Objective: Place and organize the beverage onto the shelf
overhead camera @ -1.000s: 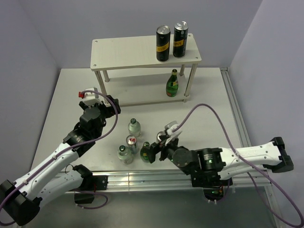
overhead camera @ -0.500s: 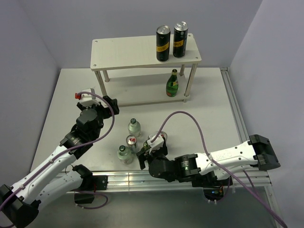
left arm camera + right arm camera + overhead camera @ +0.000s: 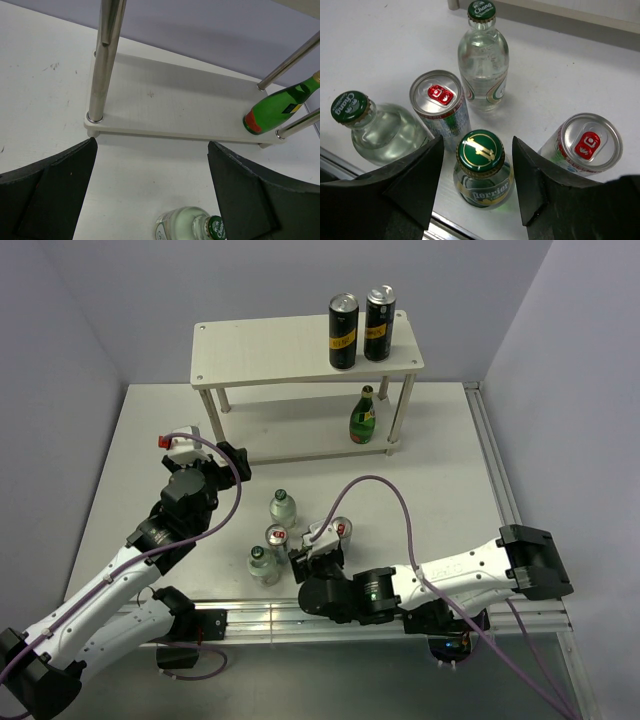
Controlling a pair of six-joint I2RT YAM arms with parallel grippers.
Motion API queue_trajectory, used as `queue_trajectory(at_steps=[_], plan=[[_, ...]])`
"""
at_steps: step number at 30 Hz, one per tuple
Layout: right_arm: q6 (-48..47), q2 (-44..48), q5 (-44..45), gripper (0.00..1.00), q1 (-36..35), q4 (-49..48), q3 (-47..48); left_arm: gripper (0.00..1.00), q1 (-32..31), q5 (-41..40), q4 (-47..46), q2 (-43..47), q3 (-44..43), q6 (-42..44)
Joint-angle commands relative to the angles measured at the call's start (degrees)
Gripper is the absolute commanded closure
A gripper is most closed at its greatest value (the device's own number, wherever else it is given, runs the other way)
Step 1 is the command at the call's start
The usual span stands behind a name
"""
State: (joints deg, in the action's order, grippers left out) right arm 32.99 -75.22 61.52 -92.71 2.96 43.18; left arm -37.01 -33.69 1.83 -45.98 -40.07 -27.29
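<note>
- The green Perrier bottle point(image 3: 481, 167) stands upright on the table point(image 3: 440, 470), at the near edge of the cluster and well apart from the shelf point(image 3: 270, 352).
- The right gripper point(image 3: 479, 172) straddles it, one finger close on each side. I cannot tell whether the fingers press the glass yet.
- The left gripper point(image 3: 152, 170) is spread wide and holds nothing, facing the shelf's lower tier.
- Done, by my judgement: three drinks of eight, two black cans on the top tier and a second green bottle point(image 3: 363, 418) at the right end of the lower tier.
- Left: five drinks on the table.
- Green bottles: two, one shelved and one between the fingers.
- Clear Chang bottles: two, point(image 3: 482, 65) and point(image 3: 377, 132), both on the table.
- Slim silver cans: two, point(image 3: 440, 105) and point(image 3: 585, 145), flanking the Perrier bottle.
- Black cans with yellow labels: two, point(image 3: 343, 332) and point(image 3: 379, 323), side by side on the top tier.
</note>
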Motion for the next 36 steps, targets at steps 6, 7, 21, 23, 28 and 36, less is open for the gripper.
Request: queue_trajectory(at_steps=[6, 7, 21, 23, 28, 36], plan=[[-1.88, -0.89, 2.38, 0.59, 1.82, -6.30, 2.17, 0.01, -0.16, 0.29, -0.77, 0.10, 0.44, 0.04], [-1.88, -1.07, 2.03, 0.62, 2.09, -6.21, 2.17, 0.01, -0.25, 0.21, -0.77, 0.18, 0.44, 0.04], [-18.92, 6.66, -0.95, 1.00, 5.33, -10.78, 12.97, 0.01, -0.16, -1.02, -1.30, 0.98, 0.88, 1.01], [-23.82, 7.80, -1.49, 1.00, 6.83, -12.62, 14.91, 0.01, -0.16, -1.03, -1.30, 1.24, 0.88, 1.01], [-32.37, 8.25, -3.06, 1.00, 13.76, -19.92, 18.69, 0.01, -0.16, -1.11, -1.21, 2.12, 1.14, 0.83], [-38.26, 3.51, -9.39, 1.00, 26.51, -25.63, 26.43, 0.01, -0.25, -1.64, -1.30, 1.77, 1.31, 1.10]])
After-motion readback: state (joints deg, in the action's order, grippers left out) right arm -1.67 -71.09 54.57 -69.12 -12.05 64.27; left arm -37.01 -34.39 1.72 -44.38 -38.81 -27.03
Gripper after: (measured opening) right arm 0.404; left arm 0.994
